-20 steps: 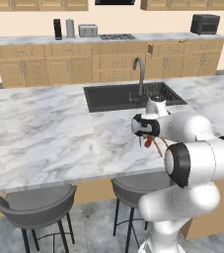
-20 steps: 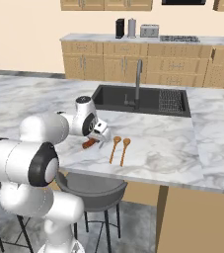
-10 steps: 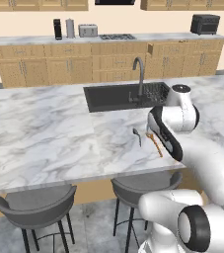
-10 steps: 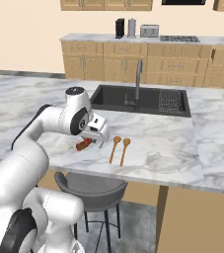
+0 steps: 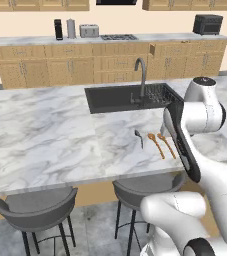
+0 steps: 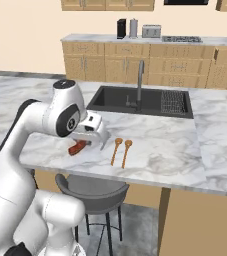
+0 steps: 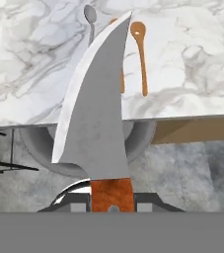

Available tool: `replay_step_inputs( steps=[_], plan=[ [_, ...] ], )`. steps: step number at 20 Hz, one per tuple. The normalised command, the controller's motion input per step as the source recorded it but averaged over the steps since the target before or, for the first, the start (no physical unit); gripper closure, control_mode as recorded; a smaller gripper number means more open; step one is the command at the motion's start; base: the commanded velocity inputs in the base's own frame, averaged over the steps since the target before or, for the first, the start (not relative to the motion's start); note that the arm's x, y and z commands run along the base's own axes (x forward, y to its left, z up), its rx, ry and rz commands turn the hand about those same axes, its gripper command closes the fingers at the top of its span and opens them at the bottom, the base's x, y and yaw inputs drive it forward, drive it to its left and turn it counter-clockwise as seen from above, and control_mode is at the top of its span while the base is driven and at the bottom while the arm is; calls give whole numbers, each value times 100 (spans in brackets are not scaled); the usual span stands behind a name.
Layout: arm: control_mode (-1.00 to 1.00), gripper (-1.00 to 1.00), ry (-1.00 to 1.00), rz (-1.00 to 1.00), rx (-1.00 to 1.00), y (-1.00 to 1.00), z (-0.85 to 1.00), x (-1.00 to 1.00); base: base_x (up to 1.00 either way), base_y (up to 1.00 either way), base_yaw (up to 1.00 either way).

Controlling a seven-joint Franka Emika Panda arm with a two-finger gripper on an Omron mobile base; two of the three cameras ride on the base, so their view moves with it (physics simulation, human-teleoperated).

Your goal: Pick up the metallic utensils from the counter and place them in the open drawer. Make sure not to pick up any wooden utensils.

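My gripper [image 6: 92, 138] is shut on the reddish-brown handle of the knife [image 6: 77, 148], which hangs just above the marble counter [image 6: 175, 150] near its front edge. In the hand view the silver blade [image 7: 96, 113] points away from my gripper [image 7: 112, 202] toward the counter [image 7: 197, 59]. The small grey spoon [image 5: 139, 137] lies flat on the counter [image 5: 45, 135], and its bowl [image 7: 89, 14] peeks past the blade. Two wooden spoons [image 5: 161, 145] lie side by side just right of it; they also appear in the right base view [image 6: 121, 151], and one [image 7: 142, 59] in the hand view. The open drawer is in the back cabinets, right of the stove.
A black sink [image 5: 127, 97] with a curved steel tap [image 5: 142, 75] sits behind the utensils. Grey stools [image 5: 35, 210] [image 6: 92, 192] stand under the counter's front overhang. Wooden cabinets, a stove and small appliances line the back wall [image 5: 110, 55].
The arm has unfolded and risen from its tucked pose. The hand, still holding the knife, has shifted a little toward the counter's front edge. The spoons have not moved.
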Motion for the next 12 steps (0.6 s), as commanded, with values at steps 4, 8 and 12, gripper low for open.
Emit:
replay_step_inputs(
  steps=[4,8,12],
  plan=[
    [-100,100,21,12,-2,2,43,-29,0,0,0],
    [-100,100,6,11,-5,26,-8,-78,0,0,0],
    [-100,100,0,10,-3,24,-36,-76,0,0,0]
  ],
)
